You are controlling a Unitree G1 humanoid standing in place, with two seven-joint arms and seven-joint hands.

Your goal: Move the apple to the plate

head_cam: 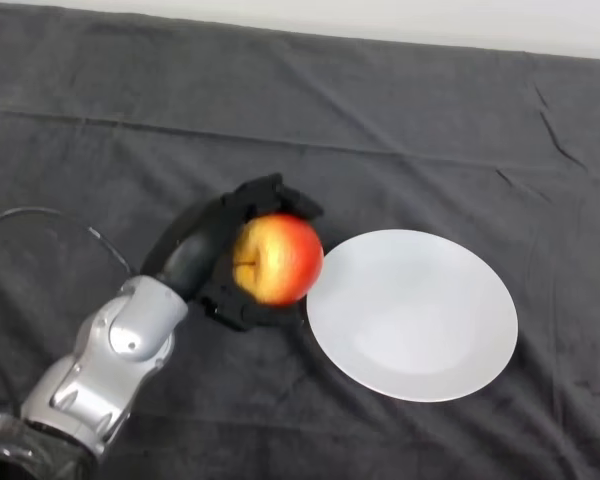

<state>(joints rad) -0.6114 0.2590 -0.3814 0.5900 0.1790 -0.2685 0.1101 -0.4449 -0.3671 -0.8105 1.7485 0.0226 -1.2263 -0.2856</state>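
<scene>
One hand (225, 250) curls round the apple (277, 258), beside the plate (420, 320).

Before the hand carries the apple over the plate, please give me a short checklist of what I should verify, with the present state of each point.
1. Hold on the apple: the left hand has its fingers curled round it from above and below. Ok.
2. Apple lifted off the cloth: the one view does not settle this. Cannot tell.
3. Plate free to receive: its white surface shows nothing on it. Ok.
4. Path to the plate: the apple sits at the plate's left rim, with nothing between them. Ok.
5. Apple over the plate: it only reaches the rim, not the middle. Not ok.
</scene>
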